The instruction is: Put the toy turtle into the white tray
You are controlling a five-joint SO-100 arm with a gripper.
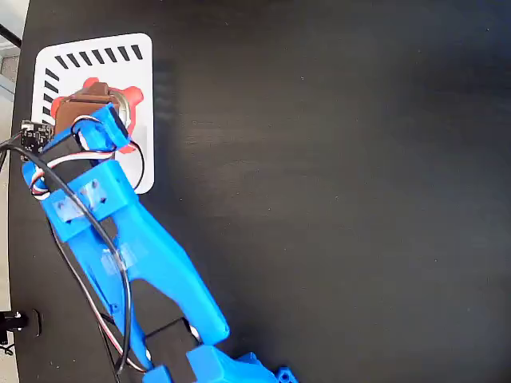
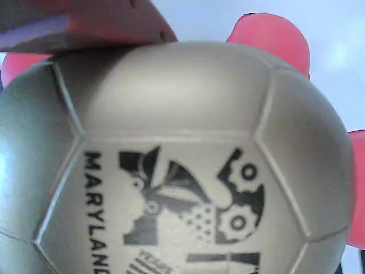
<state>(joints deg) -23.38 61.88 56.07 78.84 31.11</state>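
Note:
The white tray (image 1: 136,152) lies at the far left of the black table in the fixed view, with dark slanted slots along its top and left edges. Over its upper half sits the toy turtle (image 1: 126,99), its red feet sticking out around a metallic shell. My gripper (image 1: 92,110) with its brown fingers is directly above it and closed around the shell. In the wrist view the gold-grey shell of the turtle (image 2: 188,171) with its dark printed mark fills the picture, and one finger (image 2: 85,23) presses on its top. Whether the turtle rests on the tray or hangs just above it is unclear.
The blue arm (image 1: 136,247) runs from the bottom edge up to the tray along the left side. Cables (image 1: 96,287) hang beside it. The black tabletop (image 1: 343,199) stretches to the right of the tray.

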